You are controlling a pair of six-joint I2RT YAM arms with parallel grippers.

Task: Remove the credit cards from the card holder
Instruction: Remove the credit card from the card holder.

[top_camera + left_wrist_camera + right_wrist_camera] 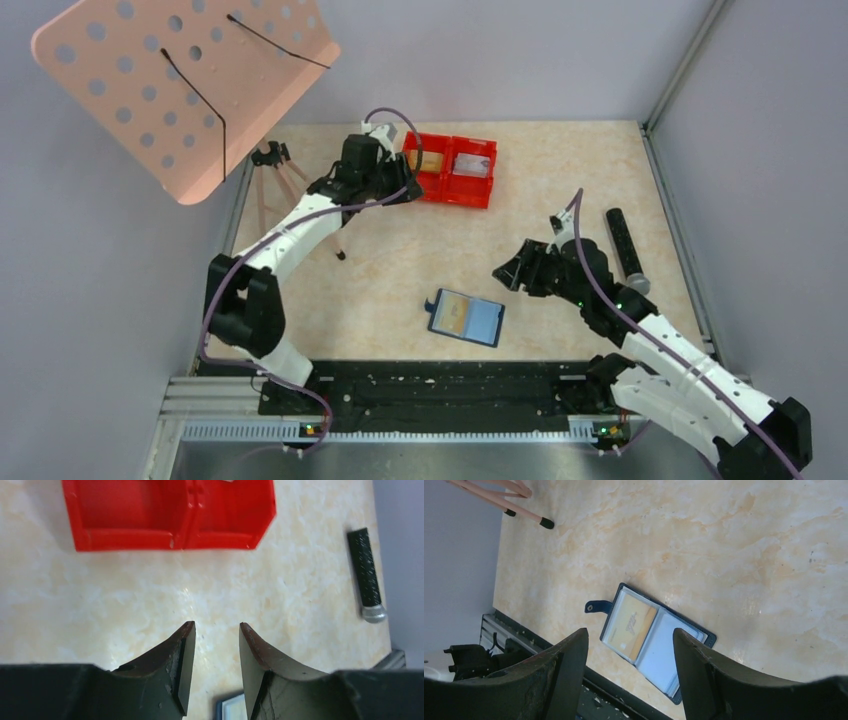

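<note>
The card holder (466, 317) lies open and flat near the table's front edge, with its tab to the left. A gold-tan credit card (631, 625) sits in its left pocket; the right pocket looks pale grey-blue. My right gripper (503, 270) hovers open just right of and above the card holder (659, 645), which shows between its fingers. My left gripper (400, 185) is raised by the red tray (484, 190), open and empty (216, 626). One gold card (432, 161) and one silver card (470, 165) lie in the tray's two compartments.
A black cylinder with a grey end (625, 245) lies at the right edge of the table (367, 575). A pink perforated board (190, 80) on a tripod (275, 190) stands at the back left. A black rail (430, 385) runs along the near edge.
</note>
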